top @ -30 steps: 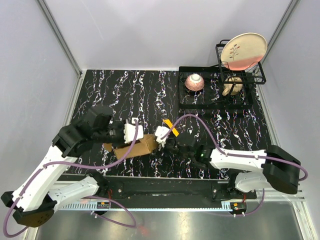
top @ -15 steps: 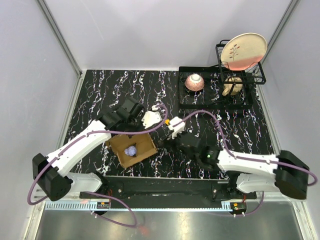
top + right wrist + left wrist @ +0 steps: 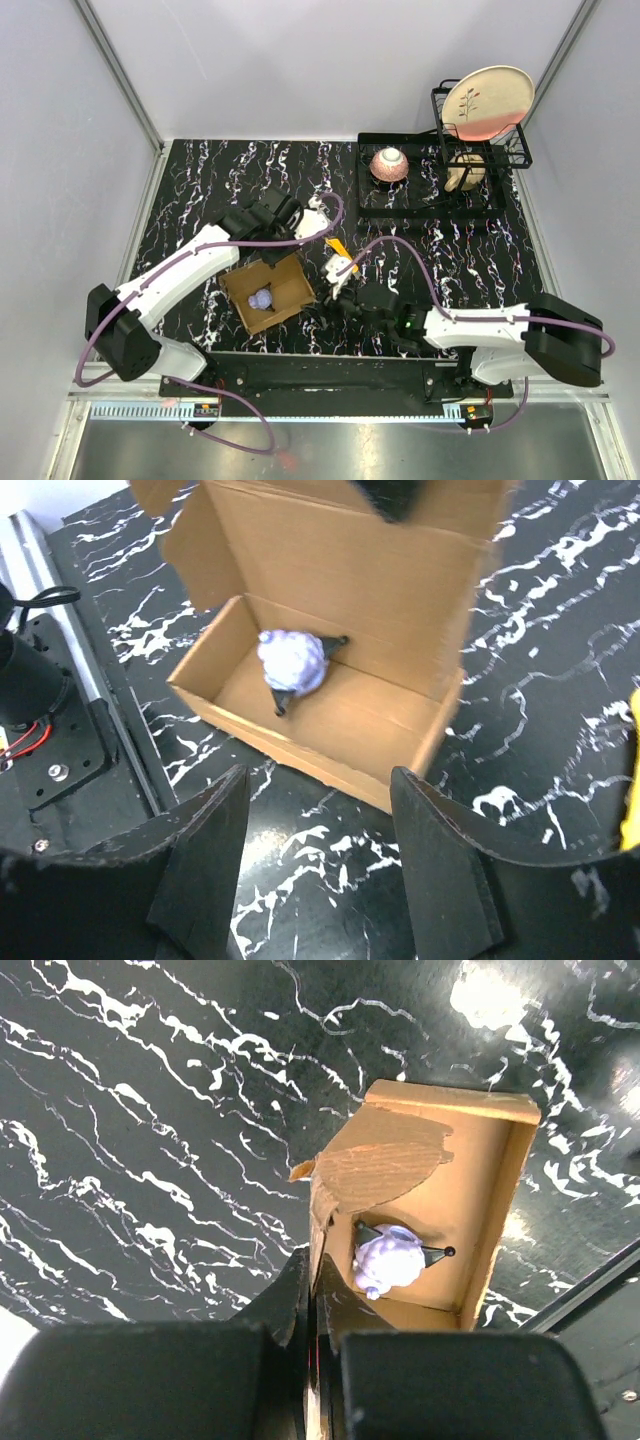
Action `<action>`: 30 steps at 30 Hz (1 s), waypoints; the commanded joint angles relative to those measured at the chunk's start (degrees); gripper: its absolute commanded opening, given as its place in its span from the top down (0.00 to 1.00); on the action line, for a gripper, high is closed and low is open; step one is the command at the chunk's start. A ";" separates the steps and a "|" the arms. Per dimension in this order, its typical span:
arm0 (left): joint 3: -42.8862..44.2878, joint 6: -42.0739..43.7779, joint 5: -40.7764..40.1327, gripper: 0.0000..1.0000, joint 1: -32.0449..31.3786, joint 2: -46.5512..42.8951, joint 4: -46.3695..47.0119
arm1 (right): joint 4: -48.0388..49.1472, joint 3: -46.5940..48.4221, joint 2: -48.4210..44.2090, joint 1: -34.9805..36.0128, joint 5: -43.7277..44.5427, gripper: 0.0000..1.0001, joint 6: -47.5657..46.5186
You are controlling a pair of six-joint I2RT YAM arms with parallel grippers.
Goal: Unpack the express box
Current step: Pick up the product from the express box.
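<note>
Left jaws clamp the brown express box (image 3: 285,285), flap open.

L arm (image 3: 175,270), R arm (image 3: 480,325): white shells, blk joints, purple cables (image 3: 392,238); blk fingers (image 3: 205,865).

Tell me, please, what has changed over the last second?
The left end effector, shut on the flap of the express box, swung it back, opening the box and exposing a small lavender object. The right end effector, open, drew slightly back from the box. The yellow utility knife and dish rack stayed put.
</note>
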 commanded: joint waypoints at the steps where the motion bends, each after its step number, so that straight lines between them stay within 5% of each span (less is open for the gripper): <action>1: 6.16 -4.20 5.89 1.00 0.72 2.27 -0.84 | 6.74 6.69 4.47 2.32 -2.69 0.34 -5.43; 9: 15.30 -8.33 14.60 1.00 4.32 5.44 -8.74 | 14.13 11.18 17.64 5.32 0.65 0.21 -9.73; 18: 12.50 -10.18 21.72 1.00 6.43 5.35 -10.51 | 11.68 16.54 25.83 4.97 9.17 0.09 -12.47; 30: 9.59 -10.88 23.83 1.00 8.28 3.86 -9.02 | 0.70 22.87 29.53 1.45 -1.62 0.07 -5.18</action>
